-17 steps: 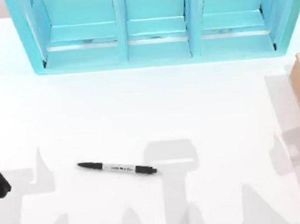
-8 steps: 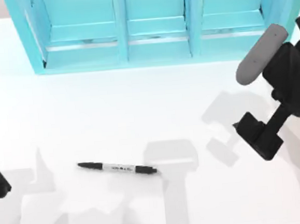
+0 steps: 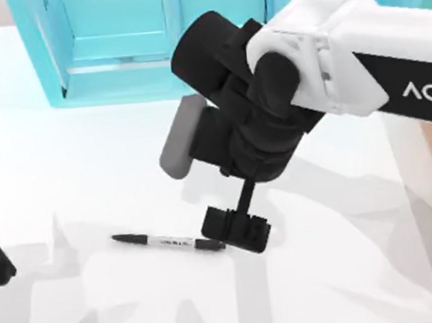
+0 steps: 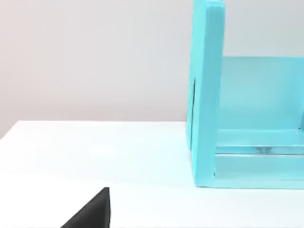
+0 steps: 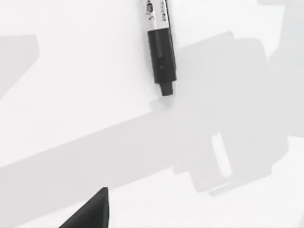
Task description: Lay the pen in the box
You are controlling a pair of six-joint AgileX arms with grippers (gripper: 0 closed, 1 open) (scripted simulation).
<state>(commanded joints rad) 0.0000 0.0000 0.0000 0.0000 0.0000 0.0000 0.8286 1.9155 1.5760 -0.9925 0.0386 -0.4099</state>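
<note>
Above the pen's (image 3: pixel 168 241) right end now hangs the right gripper (image 3: pixel 235 229) (newly arrived; finger gap unclear).

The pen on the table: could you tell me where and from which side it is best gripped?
Probably the white middle barrel of the pen, taken from straight above with the fingers closing across its width. It lies flat on the table, nearly along the top view's left-right line, with bare surface either side. The right gripper hangs over its right-hand black end; shifting left would centre the grip.
</note>
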